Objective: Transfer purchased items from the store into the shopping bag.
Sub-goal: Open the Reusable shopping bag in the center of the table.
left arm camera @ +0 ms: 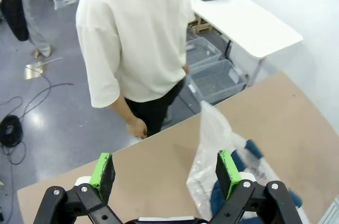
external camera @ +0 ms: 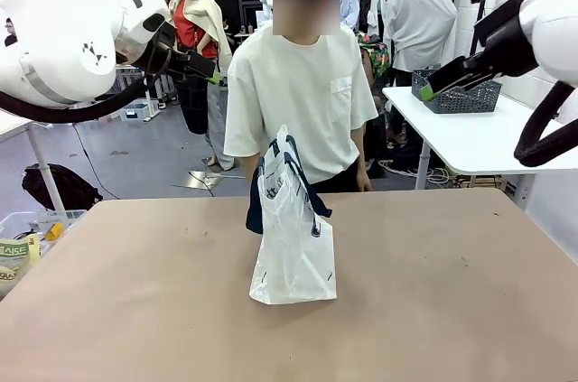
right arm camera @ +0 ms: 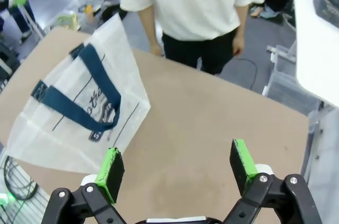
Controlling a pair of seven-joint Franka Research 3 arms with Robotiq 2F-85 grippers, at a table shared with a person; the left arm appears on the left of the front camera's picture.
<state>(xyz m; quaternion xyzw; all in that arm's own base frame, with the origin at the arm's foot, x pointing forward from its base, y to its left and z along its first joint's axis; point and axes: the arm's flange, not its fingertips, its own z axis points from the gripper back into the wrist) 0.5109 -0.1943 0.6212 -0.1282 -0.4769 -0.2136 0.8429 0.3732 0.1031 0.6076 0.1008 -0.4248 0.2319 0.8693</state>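
The shopping bag (external camera: 293,246) stands upright mid-table, translucent white with navy strap handles and dark lettering. It also appears as the bag (left arm camera: 211,134) below my left gripper and the bag (right arm camera: 79,113) to the left of my right gripper. My left gripper (left arm camera: 165,173) is open and holds nothing, raised high at the left gripper (external camera: 215,75). My right gripper (right arm camera: 176,167) is open and holds nothing too, raised at the right gripper (external camera: 426,90). The purchased items are in the crate at the left. A person (external camera: 302,93) stands behind the bag with arms hanging down.
The brown table (external camera: 452,292) spreads around the bag. A white side table (external camera: 488,134) at the back right carries a dark grey lattice basket (external camera: 456,95). Clear storage bins (left arm camera: 212,75) sit on the floor beneath it. A crate of goods (external camera: 23,242) stands at the left.
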